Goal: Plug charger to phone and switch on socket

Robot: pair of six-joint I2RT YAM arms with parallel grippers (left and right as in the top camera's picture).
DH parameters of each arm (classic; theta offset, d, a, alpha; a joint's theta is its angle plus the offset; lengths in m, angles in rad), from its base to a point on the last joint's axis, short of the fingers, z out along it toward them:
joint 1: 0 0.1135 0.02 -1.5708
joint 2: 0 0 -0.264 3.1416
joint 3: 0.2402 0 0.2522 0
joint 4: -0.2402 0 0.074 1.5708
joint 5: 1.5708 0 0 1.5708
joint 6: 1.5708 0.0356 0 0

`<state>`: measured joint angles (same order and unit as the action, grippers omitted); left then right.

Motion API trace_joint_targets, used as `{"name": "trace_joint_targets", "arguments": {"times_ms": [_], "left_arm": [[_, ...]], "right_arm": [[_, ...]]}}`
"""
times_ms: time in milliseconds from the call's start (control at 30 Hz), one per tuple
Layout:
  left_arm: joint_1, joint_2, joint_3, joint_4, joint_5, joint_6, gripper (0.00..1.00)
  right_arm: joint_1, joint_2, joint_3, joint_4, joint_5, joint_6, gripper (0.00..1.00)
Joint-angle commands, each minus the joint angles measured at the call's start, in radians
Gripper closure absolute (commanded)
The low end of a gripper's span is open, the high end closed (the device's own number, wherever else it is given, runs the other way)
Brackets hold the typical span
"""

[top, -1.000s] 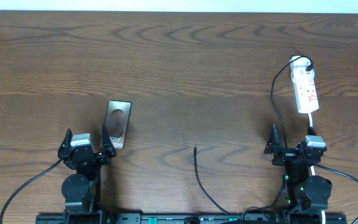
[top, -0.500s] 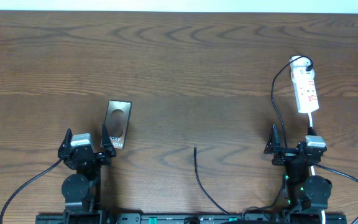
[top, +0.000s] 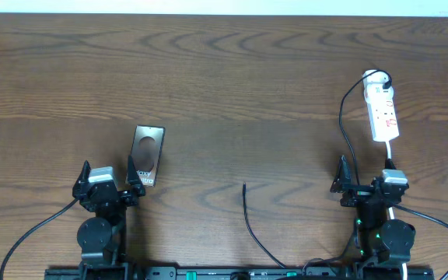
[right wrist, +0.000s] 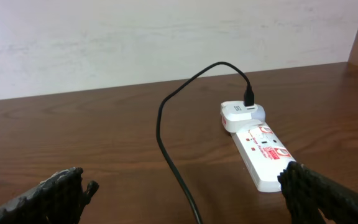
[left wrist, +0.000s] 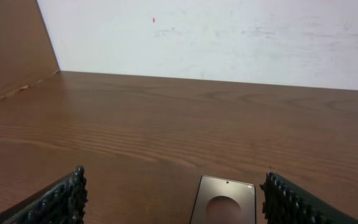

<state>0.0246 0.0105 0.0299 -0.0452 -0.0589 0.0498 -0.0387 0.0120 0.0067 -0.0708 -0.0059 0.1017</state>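
Wooden desk carries the phone and the charger. Left claw and right claw stand spread, empty. We judge the charger limp, light; grasp behind its plug tip.

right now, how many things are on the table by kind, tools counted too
phone: 1
charger: 1
socket: 1
tools: 2, left tool and right tool, both open and empty
total: 5
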Motion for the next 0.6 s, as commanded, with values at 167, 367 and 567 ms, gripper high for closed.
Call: {"name": "trace_joint_targets", "arguments": {"times_ms": [167,367,567], "left_arm": [[0.005,0.001,-0.010,-0.026,-0.031,0.010,0.13],[0.005,0.017,0.072,-0.026,-0.032,0.035,0.13],[0.005,0.164,0.234,-0.029,-0.032,0.149,0.13]], "right_arm": [[0.008,-0.003,-0.001,-0.004,-0.004,-0.010,0.01],[0.008,-0.003,-0.001,-0.005,-0.004,-0.010,0.01],[0.008,-0.003,-0.001,-0.004,-0.004,-0.010,0.01]]}}
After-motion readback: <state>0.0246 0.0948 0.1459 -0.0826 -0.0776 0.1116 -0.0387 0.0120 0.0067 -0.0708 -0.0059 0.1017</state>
